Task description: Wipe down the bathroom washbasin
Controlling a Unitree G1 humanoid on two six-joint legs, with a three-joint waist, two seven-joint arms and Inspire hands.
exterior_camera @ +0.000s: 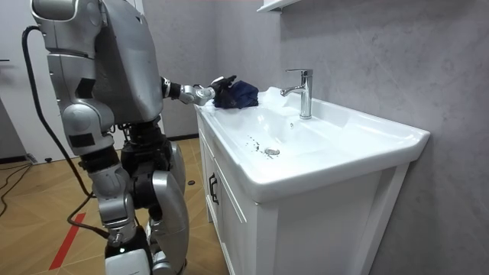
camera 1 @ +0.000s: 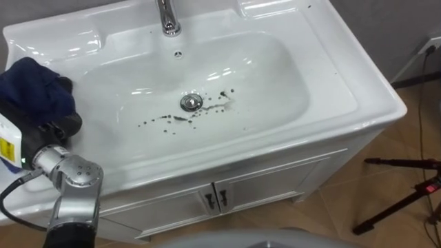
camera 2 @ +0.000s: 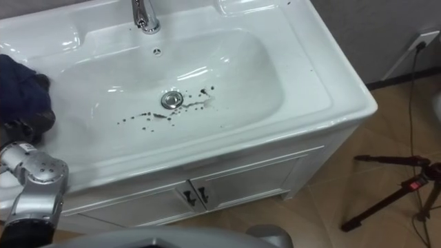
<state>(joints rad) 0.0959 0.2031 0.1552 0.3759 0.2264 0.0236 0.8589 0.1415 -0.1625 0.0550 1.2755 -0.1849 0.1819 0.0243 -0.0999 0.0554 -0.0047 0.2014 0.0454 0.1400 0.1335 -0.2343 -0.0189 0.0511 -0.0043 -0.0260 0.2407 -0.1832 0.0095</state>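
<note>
The robot's left hand (camera 1: 59,126) was open against a dark blue cloth (camera 1: 31,86) on the white basin's (camera 1: 331,76) left rim, dark specks (camera 1: 165,118) by the drain (camera 1: 191,102).

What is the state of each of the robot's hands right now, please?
Left hand: open against the dark blue cloth at the basin's left rim.
Right hand: cannot be told.
</note>
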